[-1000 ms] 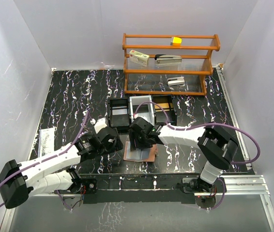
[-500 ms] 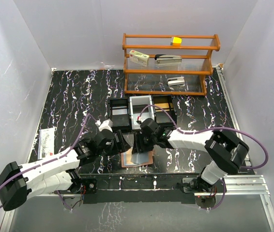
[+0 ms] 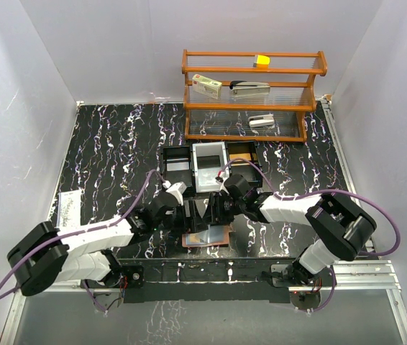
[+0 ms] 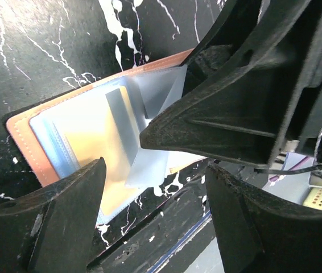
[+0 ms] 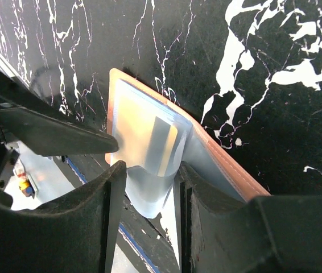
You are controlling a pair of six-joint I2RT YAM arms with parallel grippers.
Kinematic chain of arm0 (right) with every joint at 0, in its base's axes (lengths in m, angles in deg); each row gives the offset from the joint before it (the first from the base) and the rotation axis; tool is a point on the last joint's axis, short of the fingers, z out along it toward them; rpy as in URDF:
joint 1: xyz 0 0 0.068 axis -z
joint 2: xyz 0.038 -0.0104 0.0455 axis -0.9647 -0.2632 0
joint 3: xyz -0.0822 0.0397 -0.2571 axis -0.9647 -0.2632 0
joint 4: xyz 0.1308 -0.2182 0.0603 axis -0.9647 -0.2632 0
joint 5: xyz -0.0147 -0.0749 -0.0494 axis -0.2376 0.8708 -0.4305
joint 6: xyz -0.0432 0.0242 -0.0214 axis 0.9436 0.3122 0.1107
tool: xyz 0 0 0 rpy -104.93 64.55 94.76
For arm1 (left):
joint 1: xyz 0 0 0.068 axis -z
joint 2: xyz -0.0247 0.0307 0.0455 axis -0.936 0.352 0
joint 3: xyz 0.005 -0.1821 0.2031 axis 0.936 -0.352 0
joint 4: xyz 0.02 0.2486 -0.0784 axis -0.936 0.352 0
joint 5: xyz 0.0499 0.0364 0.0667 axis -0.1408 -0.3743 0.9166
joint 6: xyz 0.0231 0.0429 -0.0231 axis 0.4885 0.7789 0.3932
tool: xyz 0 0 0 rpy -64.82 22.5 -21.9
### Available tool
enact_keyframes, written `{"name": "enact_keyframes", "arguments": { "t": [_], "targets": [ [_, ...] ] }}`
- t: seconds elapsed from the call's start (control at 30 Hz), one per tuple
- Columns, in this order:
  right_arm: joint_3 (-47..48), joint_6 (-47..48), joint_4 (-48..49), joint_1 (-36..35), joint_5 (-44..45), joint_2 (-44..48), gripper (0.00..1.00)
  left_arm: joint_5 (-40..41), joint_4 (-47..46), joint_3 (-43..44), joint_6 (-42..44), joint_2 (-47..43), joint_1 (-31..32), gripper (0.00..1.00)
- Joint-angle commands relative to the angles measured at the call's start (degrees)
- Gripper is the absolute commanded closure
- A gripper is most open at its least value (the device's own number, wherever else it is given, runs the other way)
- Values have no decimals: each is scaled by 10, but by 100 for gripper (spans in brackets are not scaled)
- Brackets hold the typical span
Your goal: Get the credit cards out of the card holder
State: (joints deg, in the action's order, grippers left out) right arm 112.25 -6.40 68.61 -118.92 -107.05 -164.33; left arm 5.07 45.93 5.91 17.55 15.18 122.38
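The left arm has closed in on the card holder (image 3: 207, 239) over the last second, swinging across from the left, and the holder itself now lies a little nearer the front edge of the bench (image 3: 117, 144). It lies open and flat there, salmon cover down, just in front of the black tray (image 3: 169, 169). A yellow-orange card (image 4: 93, 136) sits inside it under pale translucent pockets. The right end effector (image 5: 152, 199) has its fingers drawn close together, pinching a clear sleeve (image 4: 149, 165) that curls up off the open holder. The left end effector (image 4: 155, 216) is released, its two fingers spread wide and hovering over the holder's near part, touching nothing. Seen from above, the two end effectors almost meet over the holder
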Motion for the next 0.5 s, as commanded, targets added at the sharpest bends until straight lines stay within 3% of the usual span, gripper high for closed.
{"name": "enact_keyframes", "arguments": {
  "t": [0.0, 0.23, 0.47],
  "targets": [
    [-10, -12, 55, 5, -19, 14, 64, -51, -64, -1, 32, 45, -3, 31],
    [-3, -15, 52, 10, -21, 9, 64, -46, -65, 19, 56, 72, -3, 31],
    [5, -19, 45, 16, -24, 15, 58, -147, -162, 6, 34, 111, -3, 34]
  ]
}}
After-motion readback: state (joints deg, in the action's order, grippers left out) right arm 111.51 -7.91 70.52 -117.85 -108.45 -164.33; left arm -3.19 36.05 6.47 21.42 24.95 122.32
